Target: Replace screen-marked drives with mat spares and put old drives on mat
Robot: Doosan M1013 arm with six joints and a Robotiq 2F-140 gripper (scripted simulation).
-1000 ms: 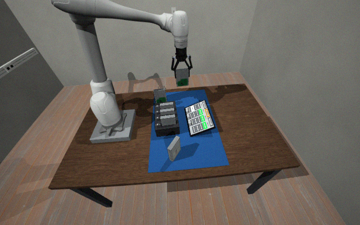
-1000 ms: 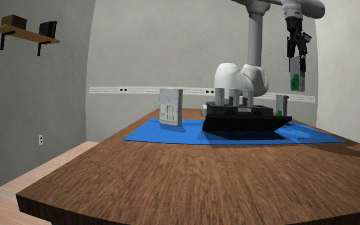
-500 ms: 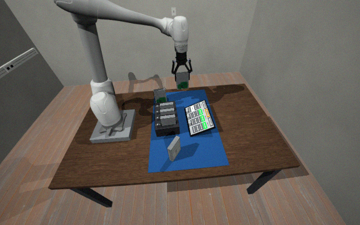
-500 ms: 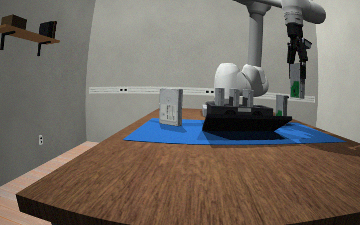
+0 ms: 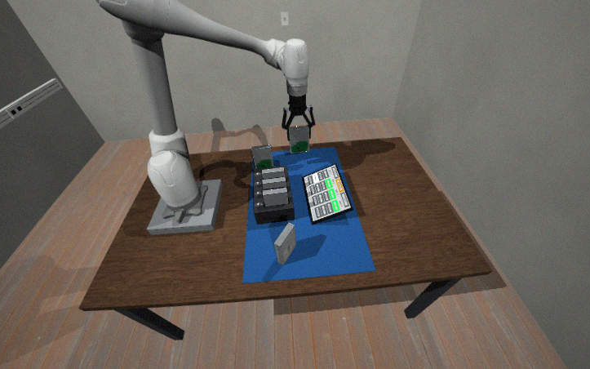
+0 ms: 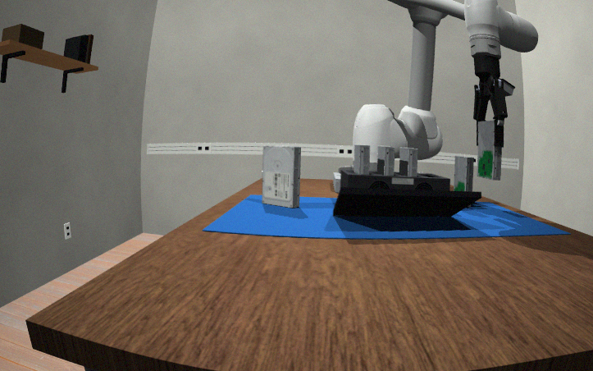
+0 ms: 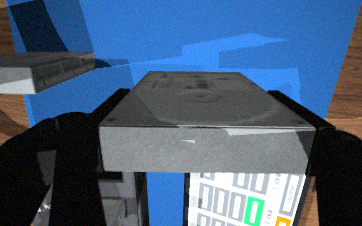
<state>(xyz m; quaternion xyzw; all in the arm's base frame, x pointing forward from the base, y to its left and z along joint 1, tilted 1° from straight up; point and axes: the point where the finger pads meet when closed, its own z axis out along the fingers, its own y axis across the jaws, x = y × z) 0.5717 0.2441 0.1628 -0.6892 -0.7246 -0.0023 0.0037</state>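
Observation:
My gripper (image 5: 298, 124) (image 6: 490, 121) is shut on a grey drive (image 5: 299, 140) (image 6: 489, 156) (image 7: 206, 125). It holds the drive upright by its top, green board side showing, above the back end of the blue mat (image 5: 334, 256) (image 6: 253, 221) (image 7: 206, 30). A second drive (image 5: 262, 157) (image 6: 463, 173) (image 7: 31, 72) with a green board stands on the mat behind the black dock (image 5: 273, 213) (image 6: 404, 193). Three drives (image 5: 273, 190) (image 6: 385, 160) stand in the dock. Another grey drive (image 5: 284, 242) (image 6: 281, 176) stands on the mat in front of the dock. The screen (image 5: 326, 192) (image 7: 246, 200) lies right of the dock, showing green marks and one orange mark.
The robot's base (image 5: 184, 215) stands on the wooden table (image 5: 425, 220) (image 6: 289, 299) left of the dock. A wall shelf (image 6: 36, 55) with two boxes hangs far off the table.

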